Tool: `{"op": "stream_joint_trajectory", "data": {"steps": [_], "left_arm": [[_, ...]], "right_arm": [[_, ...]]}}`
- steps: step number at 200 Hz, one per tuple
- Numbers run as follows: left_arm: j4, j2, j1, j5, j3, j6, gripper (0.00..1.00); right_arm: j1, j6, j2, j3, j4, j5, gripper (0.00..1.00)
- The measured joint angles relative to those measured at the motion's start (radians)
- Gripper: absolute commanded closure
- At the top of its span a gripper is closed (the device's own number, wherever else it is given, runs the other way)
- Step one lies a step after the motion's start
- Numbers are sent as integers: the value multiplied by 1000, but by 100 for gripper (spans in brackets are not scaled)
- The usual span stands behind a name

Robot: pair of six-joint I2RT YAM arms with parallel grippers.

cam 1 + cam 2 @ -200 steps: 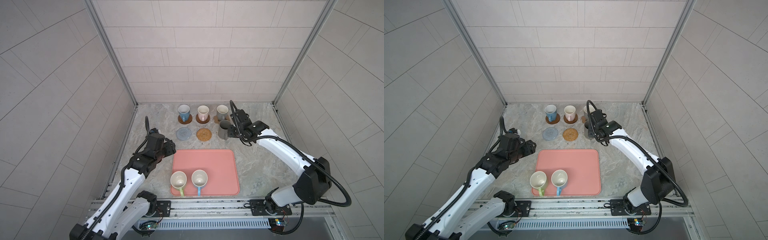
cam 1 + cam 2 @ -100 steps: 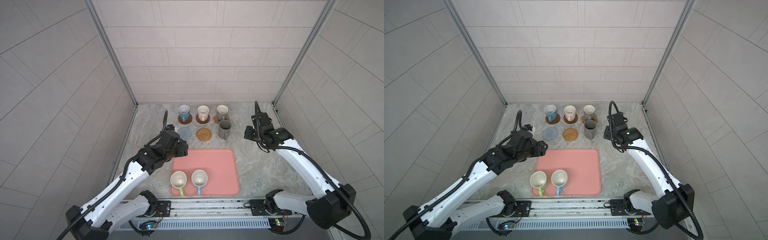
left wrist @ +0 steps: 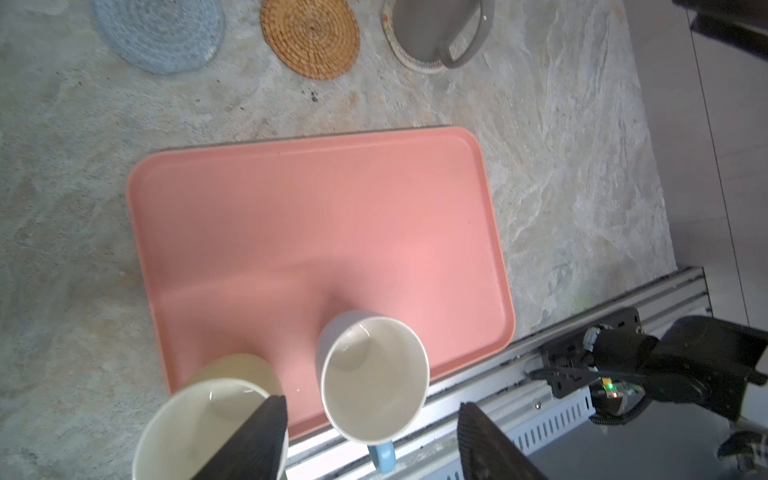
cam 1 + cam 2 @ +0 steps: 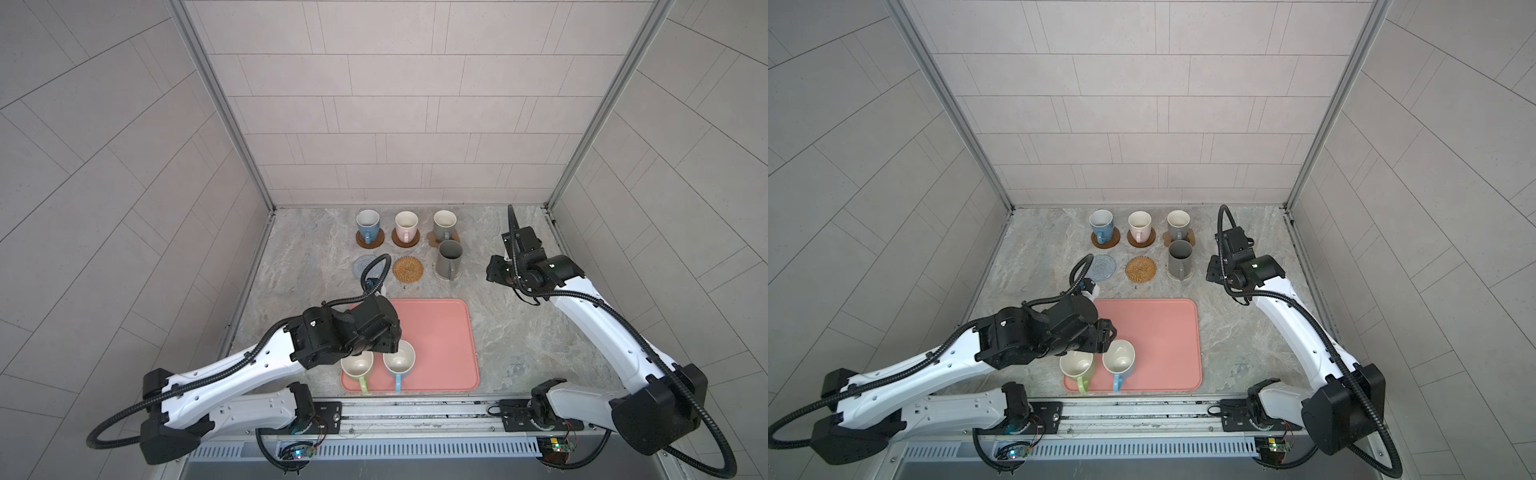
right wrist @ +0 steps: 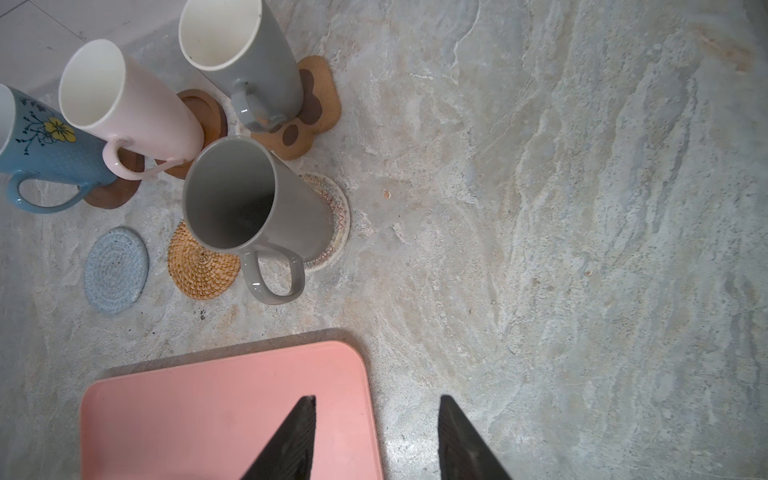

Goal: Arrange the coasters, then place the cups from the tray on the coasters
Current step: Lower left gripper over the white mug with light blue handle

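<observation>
Light blue mug [image 3: 374,365] on tray [image 3: 332,208], left gripper [image 3: 372,402] spread above it, right gripper [image 5: 377,397] parted, empty.

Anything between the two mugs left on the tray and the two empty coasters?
Nothing visible. Only bare tray and tabletop lie between the light blue mug, the yellow-green mug and the grey-blue coaster and rattan coaster; the tall grey mug stands aside.

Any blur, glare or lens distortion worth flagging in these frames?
In both top views light is even, focus sharp, and the wall tiles fan outward from the wide lens. Left wrist view: a pale sheen and soft shadow on the tray; the left gripper is dark and soft-edged. Right wrist view: sharp, yet the dark grey mug and pink mug seem to lean outward.
</observation>
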Motion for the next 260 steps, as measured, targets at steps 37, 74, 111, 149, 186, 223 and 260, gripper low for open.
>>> {"op": "stream_joint_trajectory", "data": {"steps": [37,74,111,149,186,223,260], "left_arm": [[-64,32,-145,19,8,-102,29],[-76,48,-228,43,-12,-200,32],[-67,95,-243,71,-29,-242,35],[-40,134,-247,99,-63,-256,38],[-12,157,-247,119,-100,-261,40],[34,193,-247,132,-124,-260,43],[59,253,-247,138,-125,-259,47]], "right_arm": [[-1,-1,31,0,1,-26,50],[-1,-5,47,0,2,-39,50],[-1,-8,57,0,3,-52,50],[-1,-8,57,0,5,-53,50],[-3,-9,57,0,5,-53,50],[-10,-8,54,0,5,-53,50],[-16,-8,40,0,4,-52,50]]}}
